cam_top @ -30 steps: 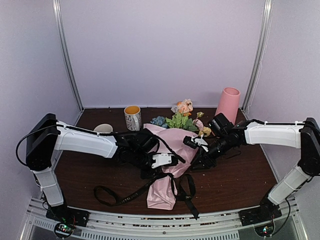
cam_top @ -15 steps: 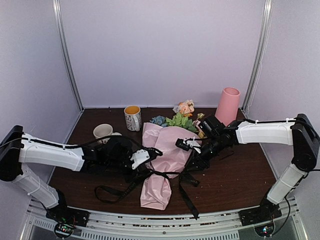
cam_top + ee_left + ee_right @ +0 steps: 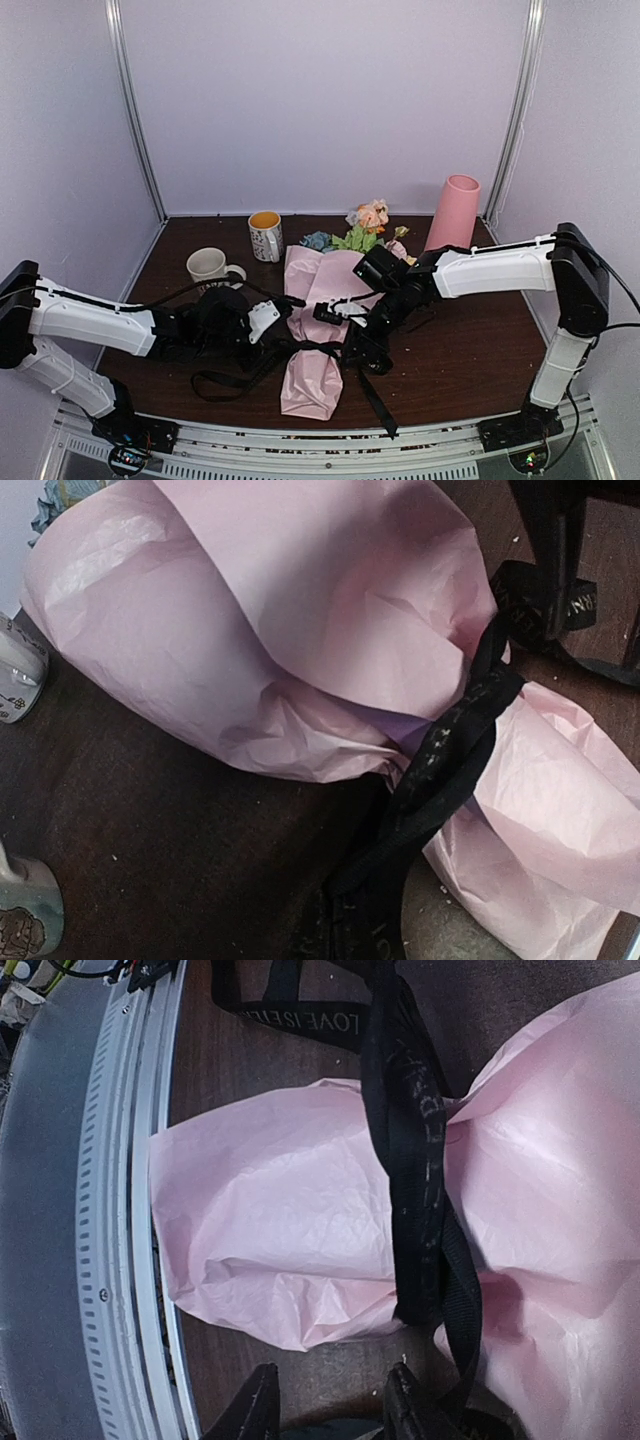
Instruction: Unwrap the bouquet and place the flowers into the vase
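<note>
Pink tissue wraps the bouquet (image 3: 318, 370), which lies on the bench (image 3: 480, 350) with its narrow end toward the near edge. A black ribbon (image 3: 300, 347) cinches its waist and trails loose ends. The left arm stretches low from the left, forearm almost flat. Its gripper (image 3: 275, 322) is closed tight beside that waist; whether it pinches ribbon cannot be told. The right arm's forearm runs level leftward, wrist bent down, its gripper (image 3: 330, 1405) fingers apart and empty beside the paper. Farther back sit a cream mug (image 3: 207, 265), a patterned mug (image 3: 265, 236) and the flowers (image 3: 365, 225). The vase (image 3: 455, 212) stands far right.
</note>
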`<state>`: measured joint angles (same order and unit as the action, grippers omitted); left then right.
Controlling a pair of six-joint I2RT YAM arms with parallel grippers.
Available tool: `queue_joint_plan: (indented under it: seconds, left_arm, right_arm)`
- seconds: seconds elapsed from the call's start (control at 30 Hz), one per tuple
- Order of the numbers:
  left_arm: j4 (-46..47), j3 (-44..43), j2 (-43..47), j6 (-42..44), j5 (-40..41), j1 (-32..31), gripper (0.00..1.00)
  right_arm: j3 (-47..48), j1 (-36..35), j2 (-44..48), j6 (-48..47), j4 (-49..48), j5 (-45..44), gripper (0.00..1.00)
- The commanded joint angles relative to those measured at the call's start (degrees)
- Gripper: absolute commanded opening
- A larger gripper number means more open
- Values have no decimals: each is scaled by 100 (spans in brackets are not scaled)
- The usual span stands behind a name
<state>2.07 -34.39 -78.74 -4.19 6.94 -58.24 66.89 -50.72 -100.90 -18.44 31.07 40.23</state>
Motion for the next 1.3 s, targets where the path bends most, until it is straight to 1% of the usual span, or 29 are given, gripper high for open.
queue_joint_plan:
  seconds: [0.0,0.07,0.17,0.33,0.57,0.67,0.77,0.83,0.97,1.17,1.27]
  left_arm:
    - [667,232,270,-287,53,5,0]
    - [735,255,258,-321,21,5,0]
    - [857,302,229,-371,20,5,0]
    - [1031,393,271,-399,30,5,0]
    - [1053,415,225,-413,60,5,0]
    - [1099,455,251,-424,83,5,0]
    - [1125,498,246,-428,112,5,0]
    - [1122,527,216,-442,114,5,0]
    - [1097,572,208,-469,101,5,0]
    - [1010,622,209,-458,176,5,0]
    - [947,618,106,-449,176,5,0]
  right_arm:
    - [409,-62,-327,339,-86,-269,38]
    - [520,-67,-406,441,-263,-468,42]
    - [745,-65,-571,482,-281,-566,46]
    - [907,-76,-827,677,-401,-833,47]
    - [870,-105,-931,706,-454,-536,46]
    - [895,-108,-961,783,-499,-615,40]
    - [896,-79,-945,882,-558,-645,31]
    - [885,-28,-907,970,-625,-591,28]
    - [898,122,-818,1069,-678,-473,16]
    - [754,376,-605,1173,-720,-353,8]
    - [612,537,-448,1213,-738,-272,7]
